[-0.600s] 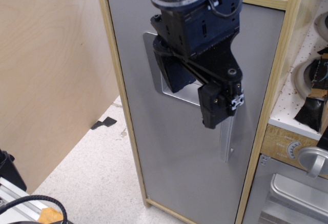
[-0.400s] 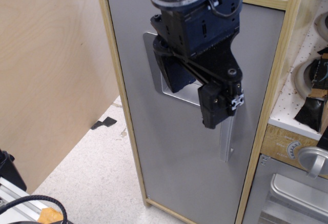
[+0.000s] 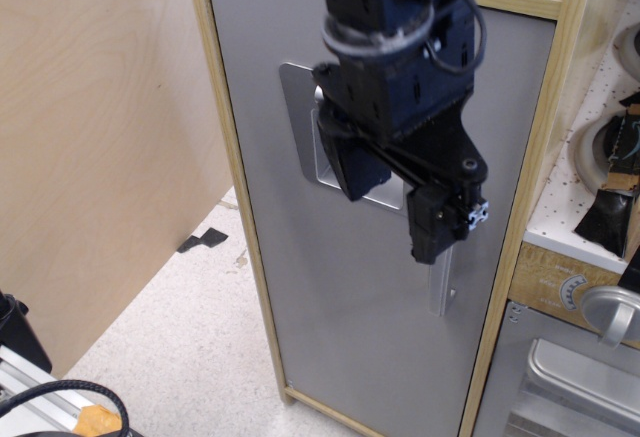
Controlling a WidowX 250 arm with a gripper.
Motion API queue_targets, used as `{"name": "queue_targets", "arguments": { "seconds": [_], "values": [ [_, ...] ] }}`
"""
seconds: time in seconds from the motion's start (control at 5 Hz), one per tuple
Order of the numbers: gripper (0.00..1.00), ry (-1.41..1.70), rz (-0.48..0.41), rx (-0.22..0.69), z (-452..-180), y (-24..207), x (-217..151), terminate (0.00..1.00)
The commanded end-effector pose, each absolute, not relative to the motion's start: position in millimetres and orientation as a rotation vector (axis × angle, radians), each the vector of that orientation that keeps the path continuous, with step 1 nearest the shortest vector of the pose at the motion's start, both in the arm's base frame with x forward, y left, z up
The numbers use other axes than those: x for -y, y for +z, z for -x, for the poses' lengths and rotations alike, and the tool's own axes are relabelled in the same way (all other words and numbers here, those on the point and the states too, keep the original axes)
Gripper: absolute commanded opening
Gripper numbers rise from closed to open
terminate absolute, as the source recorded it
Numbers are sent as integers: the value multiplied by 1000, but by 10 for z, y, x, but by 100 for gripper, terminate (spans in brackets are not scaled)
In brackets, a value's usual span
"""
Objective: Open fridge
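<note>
The fridge [image 3: 330,307] is a tall cabinet with a light wood frame and a flat grey door, standing shut. Its silver recessed panel [image 3: 300,127] is mostly hidden behind my arm. The silver vertical handle [image 3: 441,282] shows only at its lower end, below my fingers. My gripper [image 3: 452,225] is black and hangs in front of the handle's upper part, at the door's right side. The fingers are open, but any contact with the handle is hidden by the gripper body.
A plain plywood panel [image 3: 100,137] stands at the left. To the right are a white pegboard shelf [image 3: 590,187] with dark items and a grey oven door [image 3: 560,377] with a round silver knob [image 3: 612,314]. A speckled floor [image 3: 190,337] lies below.
My gripper and arm have shifted slightly right and down along the handle. The fridge door has not visibly moved.
</note>
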State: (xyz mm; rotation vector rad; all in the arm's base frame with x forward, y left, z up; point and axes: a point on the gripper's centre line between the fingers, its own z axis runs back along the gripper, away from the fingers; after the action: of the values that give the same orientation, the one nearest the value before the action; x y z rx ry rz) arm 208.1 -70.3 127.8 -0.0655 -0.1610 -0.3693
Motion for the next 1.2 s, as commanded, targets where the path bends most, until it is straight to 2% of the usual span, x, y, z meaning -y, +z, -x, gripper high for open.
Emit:
{"name": "queue_targets", "arguments": {
  "seconds": [0.0,0.2,0.6,1.0],
  "values": [
    [100,-185,102,223,-2431,935,664,0],
    [100,-189,94,318,-2653,672,596,0],
    [100,-164,125,422,-2981,325,499,0],
    [100,-53,148,460,-3215,225,438,0]
  ]
}}
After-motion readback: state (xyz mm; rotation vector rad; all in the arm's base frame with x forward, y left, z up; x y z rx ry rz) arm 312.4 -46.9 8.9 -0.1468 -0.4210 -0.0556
